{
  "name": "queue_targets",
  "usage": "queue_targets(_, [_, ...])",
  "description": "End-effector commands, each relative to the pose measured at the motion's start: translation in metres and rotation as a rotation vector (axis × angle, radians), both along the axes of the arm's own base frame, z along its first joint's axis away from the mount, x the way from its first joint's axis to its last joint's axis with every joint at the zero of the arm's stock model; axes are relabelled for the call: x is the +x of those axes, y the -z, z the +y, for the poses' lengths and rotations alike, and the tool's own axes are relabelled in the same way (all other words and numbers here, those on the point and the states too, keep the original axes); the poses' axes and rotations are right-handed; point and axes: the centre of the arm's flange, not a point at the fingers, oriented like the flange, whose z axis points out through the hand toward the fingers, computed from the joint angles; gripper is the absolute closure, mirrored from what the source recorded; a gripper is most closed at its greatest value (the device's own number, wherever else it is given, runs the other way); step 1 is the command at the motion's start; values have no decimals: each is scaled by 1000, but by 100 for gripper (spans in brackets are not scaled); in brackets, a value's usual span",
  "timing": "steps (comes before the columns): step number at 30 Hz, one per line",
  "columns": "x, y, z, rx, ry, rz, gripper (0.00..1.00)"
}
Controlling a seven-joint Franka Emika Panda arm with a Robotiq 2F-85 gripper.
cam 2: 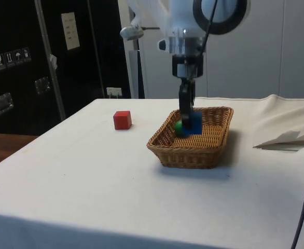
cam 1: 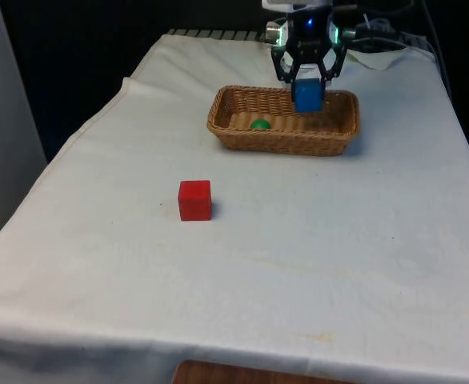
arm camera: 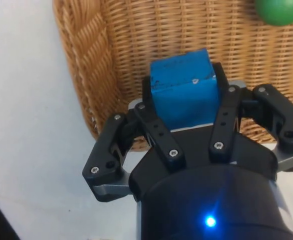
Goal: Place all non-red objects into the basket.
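A blue block [cam 1: 307, 94] hangs over the wicker basket [cam 1: 242, 133], clear of its floor, with my gripper [cam 1: 307, 82] shut on it. In the side view the blue block [cam 2: 194, 122] sits below the gripper [cam 2: 187, 111], in front of a green ball [cam 2: 178, 127]. The green ball [cam 1: 259, 125] lies on the basket floor, towards the front view's left of the block. The wrist view has the blue block [arm camera: 184, 92] held between the fingers [arm camera: 156, 131], over the basket's weave [arm camera: 136, 45], with the green ball [arm camera: 279, 11] apart from it. A red cube [cam 1: 194, 200] rests on the cloth, well clear of the basket.
The white cloth [cam 1: 298, 264] covers the table. At the far corner on the front view's right, cables [cam 1: 382, 40] lie on it. In the side view, folded cloth [cam 2: 287, 135] bunches up beyond the basket [cam 2: 191, 150].
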Motion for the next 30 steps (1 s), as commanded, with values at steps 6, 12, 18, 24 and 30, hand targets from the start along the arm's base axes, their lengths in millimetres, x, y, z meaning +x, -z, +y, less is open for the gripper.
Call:
queue_targets(6, [-4, 22, 1, -13, 3, -12, 99])
queue_targets(12, [-4, 29, 1, -16, 8, -10, 99])
queue_targets(18, [-4, 30, 1, -16, 10, -5, 83])
queue_targets(24, [-4, 30, 1, -16, 11, -3, 15])
queue_targets(30, [-4, 30, 1, -16, 11, -2, 0])
